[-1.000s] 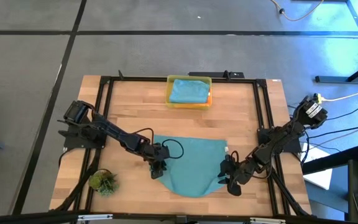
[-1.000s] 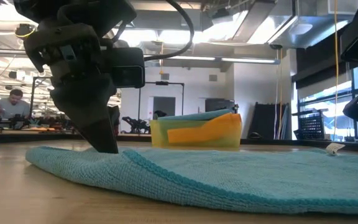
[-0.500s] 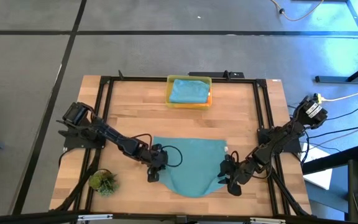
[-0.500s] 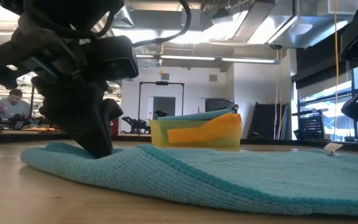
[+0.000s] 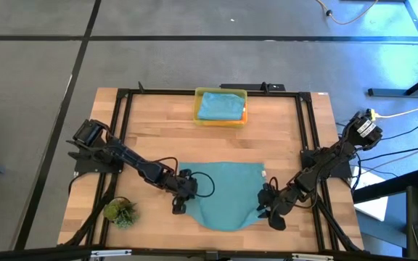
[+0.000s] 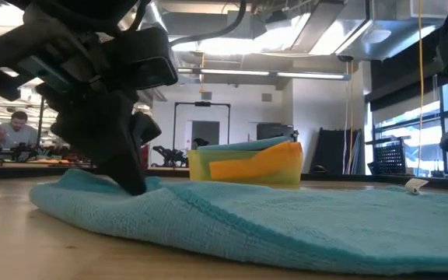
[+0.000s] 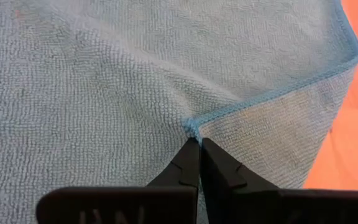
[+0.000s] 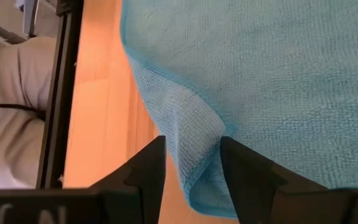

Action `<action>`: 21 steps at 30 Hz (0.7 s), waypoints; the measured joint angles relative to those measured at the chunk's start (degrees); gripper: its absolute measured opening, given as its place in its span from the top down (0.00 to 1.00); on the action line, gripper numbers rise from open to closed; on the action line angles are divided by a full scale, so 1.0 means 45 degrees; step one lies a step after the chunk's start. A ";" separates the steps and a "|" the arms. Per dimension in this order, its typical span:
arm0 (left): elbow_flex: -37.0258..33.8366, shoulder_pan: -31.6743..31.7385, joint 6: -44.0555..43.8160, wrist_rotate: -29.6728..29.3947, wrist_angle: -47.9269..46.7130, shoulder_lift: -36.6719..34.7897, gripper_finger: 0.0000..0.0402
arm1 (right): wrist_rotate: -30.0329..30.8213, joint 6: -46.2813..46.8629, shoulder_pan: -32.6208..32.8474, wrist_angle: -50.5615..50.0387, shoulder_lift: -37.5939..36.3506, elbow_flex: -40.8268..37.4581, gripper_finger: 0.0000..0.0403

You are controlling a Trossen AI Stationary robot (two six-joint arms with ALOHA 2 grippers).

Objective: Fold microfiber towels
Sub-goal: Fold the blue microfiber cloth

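I see no readable writing; left gripper (image 7: 194,144) pinches the towel's (image 5: 227,190) hem, right gripper (image 8: 192,163) straddles its corner fold.

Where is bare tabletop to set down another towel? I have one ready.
Free: the wood strip between the yellow bin and the teal towel, plus both far corners. Crowded: the near side, with both end effectors at the towel's edges and the plant tuft.

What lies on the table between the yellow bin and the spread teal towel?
Nothing: in the high view, only bare wooden tabletop separates the yellow bin from the teal towel.
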 joint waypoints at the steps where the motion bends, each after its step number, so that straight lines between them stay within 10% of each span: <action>1: 0.0000 0.0005 -0.0005 -0.0009 0.0003 0.0000 1.00 | -0.0099 -0.0005 0.0000 0.0000 0.0000 0.0000 0.62; 21: 0.0883 -0.0059 0.0430 0.0912 0.0165 -0.0039 0.95 | -0.0778 0.0578 0.0000 0.0272 -0.0005 0.0000 0.46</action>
